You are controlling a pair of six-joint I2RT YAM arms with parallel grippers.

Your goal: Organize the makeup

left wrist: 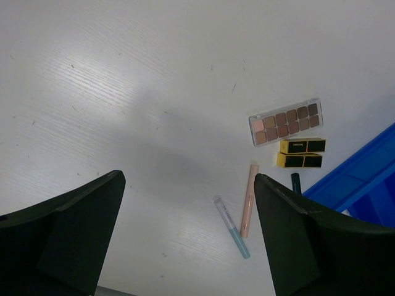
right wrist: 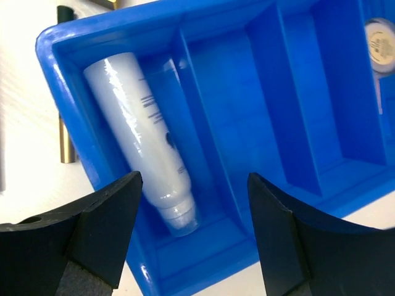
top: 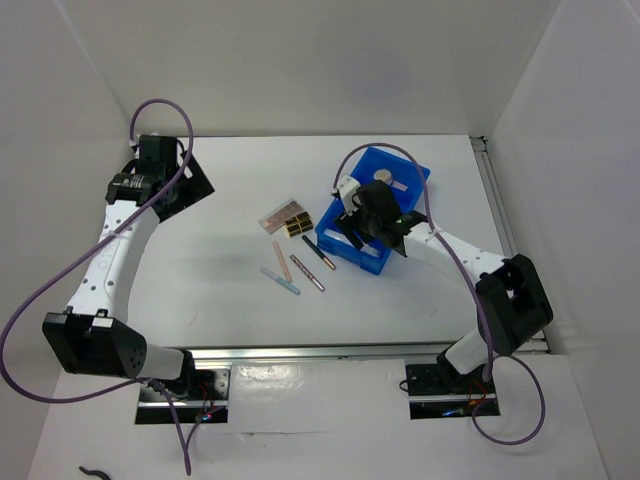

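Observation:
A white tube (right wrist: 145, 135) lies in the end compartment of the blue bin (right wrist: 123, 24), cap toward the near wall. My right gripper (right wrist: 194, 203) hangs open just above it, touching nothing. A round compact (right wrist: 381, 46) sits in a far compartment. On the table left of the bin (top: 400, 170) lie an eyeshadow palette (left wrist: 286, 121), two black-and-gold boxes (left wrist: 302, 153), a pink pencil (left wrist: 249, 198), a clear blue-tipped tube (left wrist: 231, 226) and two dark pencils (top: 318, 248). My left gripper (left wrist: 188, 185) is open and empty, high at the far left.
The bin's middle compartments (right wrist: 296, 105) hold nothing. White walls enclose the table on three sides. A metal rail (top: 340, 350) runs along the near edge. The right arm's purple cable (top: 420, 200) arches over the bin.

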